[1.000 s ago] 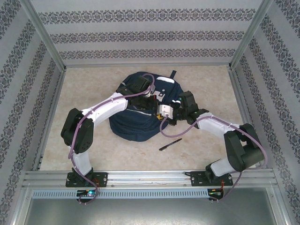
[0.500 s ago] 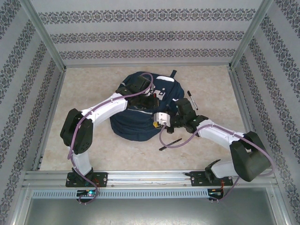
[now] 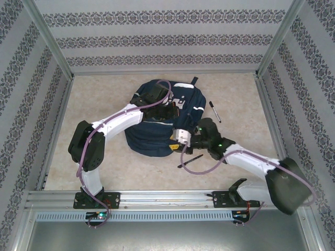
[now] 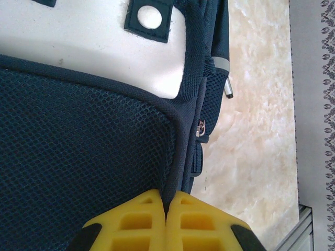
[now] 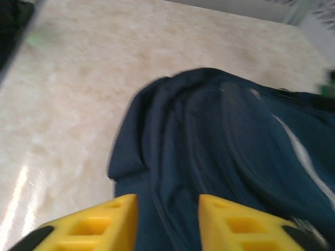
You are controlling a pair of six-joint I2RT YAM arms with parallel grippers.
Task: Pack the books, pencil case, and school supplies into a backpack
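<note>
The backpack (image 5: 220, 157) is rendered blurred in the right wrist view and is cut off by the frame edges in the left wrist view.

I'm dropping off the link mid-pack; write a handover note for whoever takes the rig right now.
Pincers: left pincer shut on a seam edge of the backpack; right pincer open and empty, over the backpack's near edge.
Things: one black pen lies on the table at the backpack's near side, by the right arm; the other pen lies to the right of the backpack.
Done: what is inside the backpack cannot be told.
Left: both pens to go in.
</note>
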